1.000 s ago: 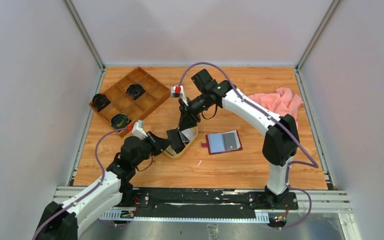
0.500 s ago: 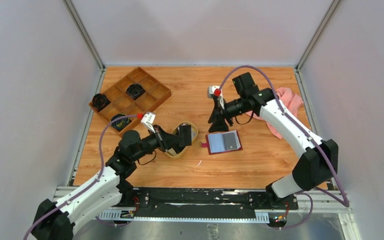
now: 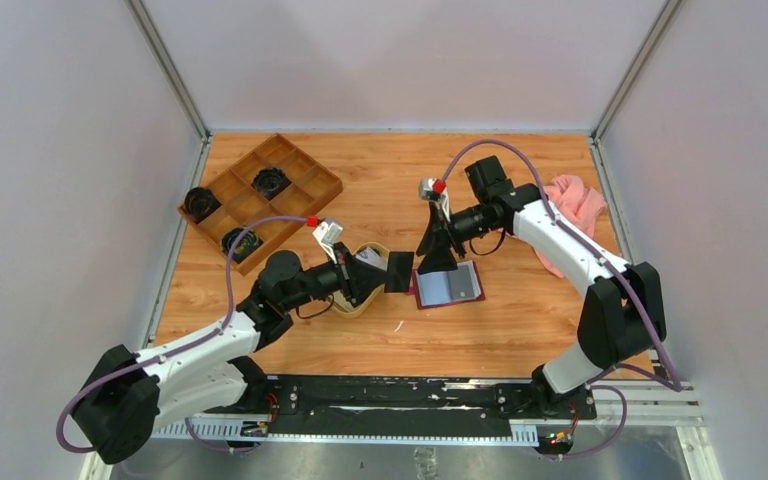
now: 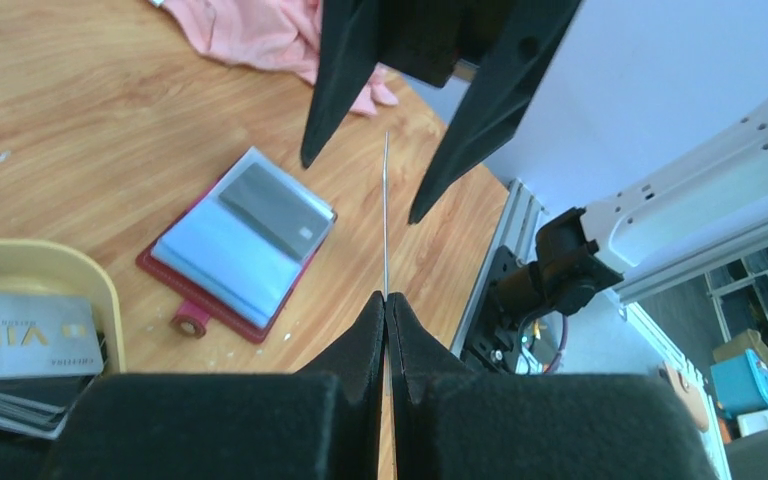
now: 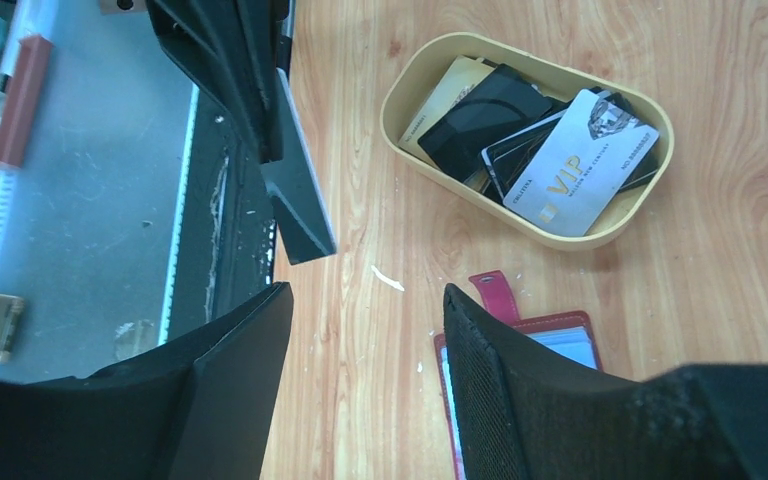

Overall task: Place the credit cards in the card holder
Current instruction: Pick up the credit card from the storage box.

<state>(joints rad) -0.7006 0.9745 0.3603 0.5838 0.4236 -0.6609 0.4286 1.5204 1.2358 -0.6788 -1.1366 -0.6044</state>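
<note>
Left hand (image 3: 382,275): arm stretched low, pinching a dark credit card (image 3: 400,272) held flat, just left of the open card holder (image 3: 450,285). Right hand (image 3: 438,255): spread, above the holder's left side. Wooden tabletop (image 3: 520,330); pale walls (image 3: 400,60).

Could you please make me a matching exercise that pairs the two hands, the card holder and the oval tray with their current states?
Things:
1. left hand
2. right hand
3. card holder
4. oval tray

States:
A. lying open on the table
B. holding several cards
C. open and empty
D. shut on a dark card

Pairs: 1-D, 2-C, 3-A, 4-B
</note>
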